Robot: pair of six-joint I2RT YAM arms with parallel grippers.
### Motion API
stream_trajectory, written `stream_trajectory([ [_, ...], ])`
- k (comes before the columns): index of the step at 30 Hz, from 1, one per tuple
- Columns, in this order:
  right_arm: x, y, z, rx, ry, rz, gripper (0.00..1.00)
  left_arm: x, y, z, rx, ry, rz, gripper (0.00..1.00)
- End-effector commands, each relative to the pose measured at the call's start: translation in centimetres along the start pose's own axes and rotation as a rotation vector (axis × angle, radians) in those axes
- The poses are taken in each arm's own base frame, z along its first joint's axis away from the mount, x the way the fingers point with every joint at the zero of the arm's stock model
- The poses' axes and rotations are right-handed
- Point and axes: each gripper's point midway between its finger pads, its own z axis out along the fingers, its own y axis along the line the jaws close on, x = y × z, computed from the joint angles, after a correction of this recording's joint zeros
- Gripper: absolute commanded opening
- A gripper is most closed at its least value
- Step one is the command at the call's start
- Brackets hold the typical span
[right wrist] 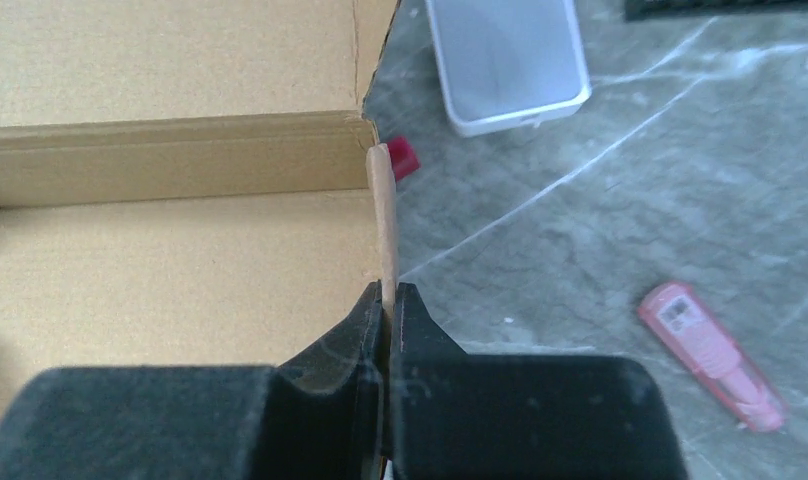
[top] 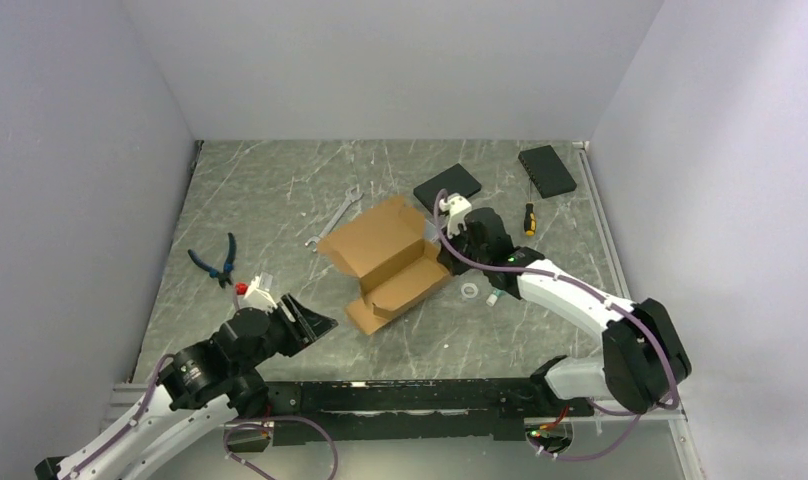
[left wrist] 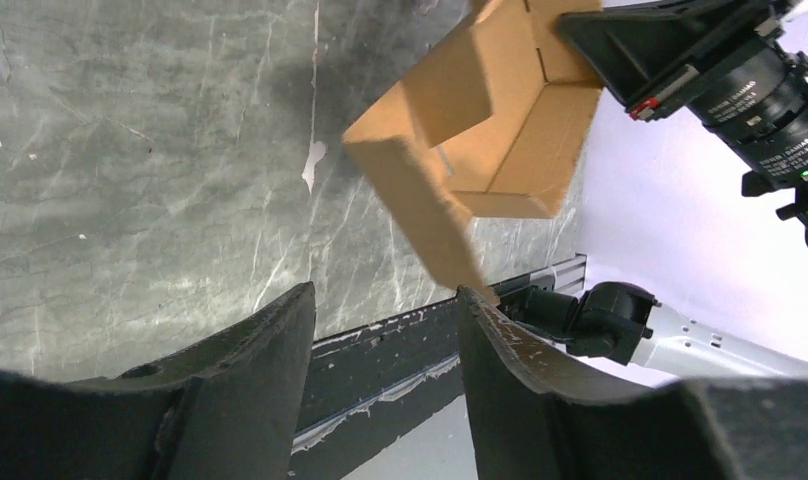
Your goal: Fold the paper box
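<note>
Grey marbled surface (top: 280, 200). Brown box (top: 375, 245) sits about mid-surface, slightly right of centre, partly folded: side walls raised, lid flap open toward the far left.

Right end effector (right wrist: 388, 300) reaches in from the right and is clamped on the box's right wall. The wrist view shows the card edge-on, pinched between the closed fingers.

Left end effector (top: 315, 322) hovers near the box's near-left corner, fingers (left wrist: 270, 340) spread apart, nothing between them, not touching the box.

Two black slabs at far right: one (top: 447, 186) just behind the box, one (top: 547, 170) by the right wall.

Wrench (top: 338, 213) lies just left of the lid flap. Blue pliers (top: 218, 262) are well left of the box. Screwdriver (top: 528, 218) is right of the right end effector.

The right wrist view shows a white case (right wrist: 507, 62), a pink flat item (right wrist: 715, 352) and a small red piece (right wrist: 402, 156) next to the box corner.
</note>
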Motion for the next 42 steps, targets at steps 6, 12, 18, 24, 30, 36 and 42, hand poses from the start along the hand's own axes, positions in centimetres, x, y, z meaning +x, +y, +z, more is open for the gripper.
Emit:
stream_trajectory([
  [6, -5.1, -2.6, -3.0, 0.023, -0.184, 0.105, 0.00, -1.3, -2.1, 0.8, 0.073, -0.063, 0.010, 0.44],
  [12, -6.7, -4.0, -5.2, 0.016, -0.256, 0.173, 0.00, -0.7, -5.0, 3.8, 0.221, -0.054, 0.079, 0.43],
  [18, -6.8, -3.8, -5.6, -0.006, -0.267, 0.176, 0.00, -1.6, -8.0, 6.4, 0.274, -0.092, 0.177, 0.47],
  [24, -6.5, -3.5, -5.4, -0.026, -0.258, 0.170, 0.00, -3.3, -10.5, 7.2, 0.286, -0.148, 0.208, 0.45],
  [30, -6.2, -3.6, -4.9, -0.016, -0.245, 0.167, 0.00, -3.7, -12.5, 6.3, 0.390, -0.178, 0.214, 0.44],
  [36, -5.9, -3.0, -4.4, -0.020, -0.229, 0.141, 0.00, -3.1, -14.2, 6.3, 0.448, -0.144, 0.249, 0.46],
  [42, -5.9, -3.0, -4.3, -0.009, -0.232, 0.119, 0.00, -3.2, -14.5, 6.9, 0.428, -0.131, 0.257, 0.48],
])
